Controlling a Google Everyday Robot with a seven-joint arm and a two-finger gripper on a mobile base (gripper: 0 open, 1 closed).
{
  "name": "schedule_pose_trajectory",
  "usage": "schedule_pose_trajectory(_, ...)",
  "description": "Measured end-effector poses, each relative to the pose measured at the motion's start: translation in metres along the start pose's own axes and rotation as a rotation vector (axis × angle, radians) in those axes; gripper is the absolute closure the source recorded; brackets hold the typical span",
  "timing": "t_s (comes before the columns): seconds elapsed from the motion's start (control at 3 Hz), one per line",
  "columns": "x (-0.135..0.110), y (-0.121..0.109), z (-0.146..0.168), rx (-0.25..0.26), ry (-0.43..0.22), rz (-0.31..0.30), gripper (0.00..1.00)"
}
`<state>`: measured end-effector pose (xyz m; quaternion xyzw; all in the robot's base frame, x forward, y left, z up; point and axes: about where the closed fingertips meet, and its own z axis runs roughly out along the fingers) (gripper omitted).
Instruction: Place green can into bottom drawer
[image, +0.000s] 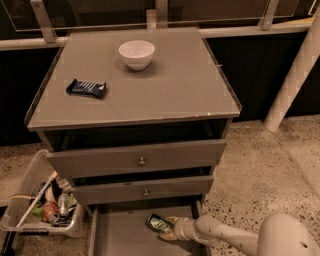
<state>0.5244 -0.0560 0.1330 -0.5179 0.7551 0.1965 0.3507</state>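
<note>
The green can (158, 223) lies tilted in the open bottom drawer (120, 235), near its back right part. My gripper (169, 227) reaches in from the lower right on a white arm and sits right against the can's right side, its tan fingers (172, 220) around it. The can looks to rest on or just above the drawer's grey floor.
Two upper drawers with round knobs (142, 161) are slightly open above. On the cabinet top stand a white bowl (136, 54) and a dark blue snack wrapper (86, 88). A plastic bin (45, 205) with cans and trash sits on the floor at left. A white post (295, 75) stands at right.
</note>
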Motion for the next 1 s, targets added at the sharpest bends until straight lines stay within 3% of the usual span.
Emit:
schedule_pose_trajectory(0.33,0.0000,0.0000,0.0000,0.000,0.000,0.000,0.13)
schedule_pose_trajectory(0.67,0.0000,0.0002,0.0001,0.000,0.000,0.000,0.00)
schedule_pose_trajectory(1.0,-0.0001,0.0002,0.0002,0.000,0.000,0.000,0.00)
